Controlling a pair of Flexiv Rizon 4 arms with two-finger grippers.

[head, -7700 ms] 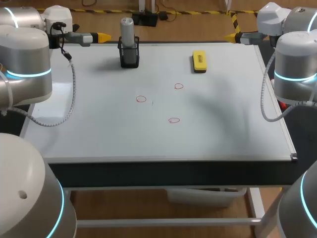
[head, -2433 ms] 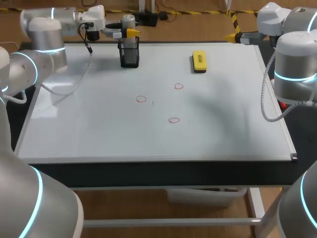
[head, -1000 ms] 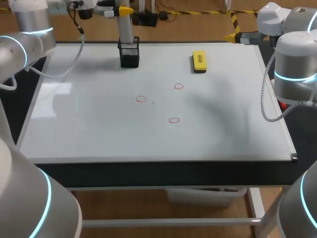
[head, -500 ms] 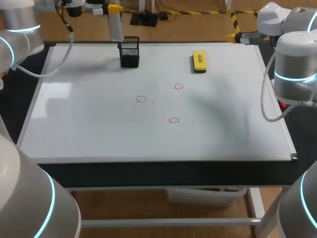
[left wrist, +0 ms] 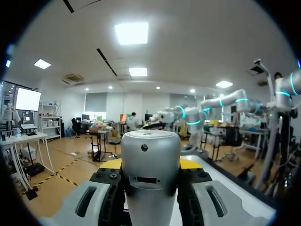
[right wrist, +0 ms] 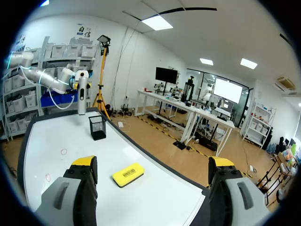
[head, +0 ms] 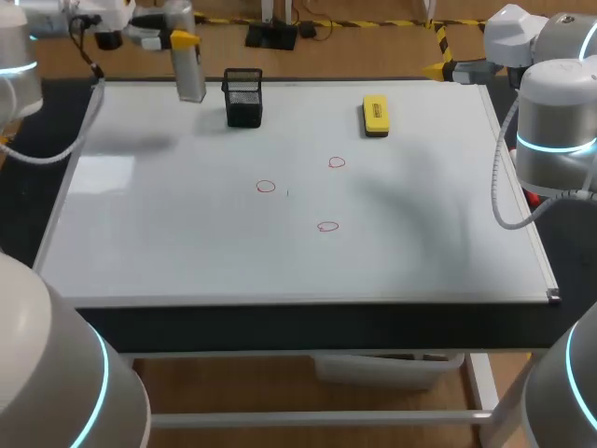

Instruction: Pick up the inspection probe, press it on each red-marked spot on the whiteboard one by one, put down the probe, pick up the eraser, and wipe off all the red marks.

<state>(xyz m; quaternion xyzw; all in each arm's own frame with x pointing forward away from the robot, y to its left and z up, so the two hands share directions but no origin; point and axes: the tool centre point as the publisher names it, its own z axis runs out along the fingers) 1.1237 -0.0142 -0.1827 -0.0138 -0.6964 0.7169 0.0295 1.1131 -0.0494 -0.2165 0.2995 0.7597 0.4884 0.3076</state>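
We've got a silver-grey probe (head: 189,73), a black mesh holder (head: 242,101), a yellow eraser (head: 375,114) with a dark underside, and three thin red circles (head: 266,187) on our plain white whiteboard (head: 187,243).

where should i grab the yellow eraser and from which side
Across its short width, from straight above. The yellow eraser lies flat on the whiteboard, so its two long side faces are free for fingers. The open right gripper is likely the better choice, being the nearer one.
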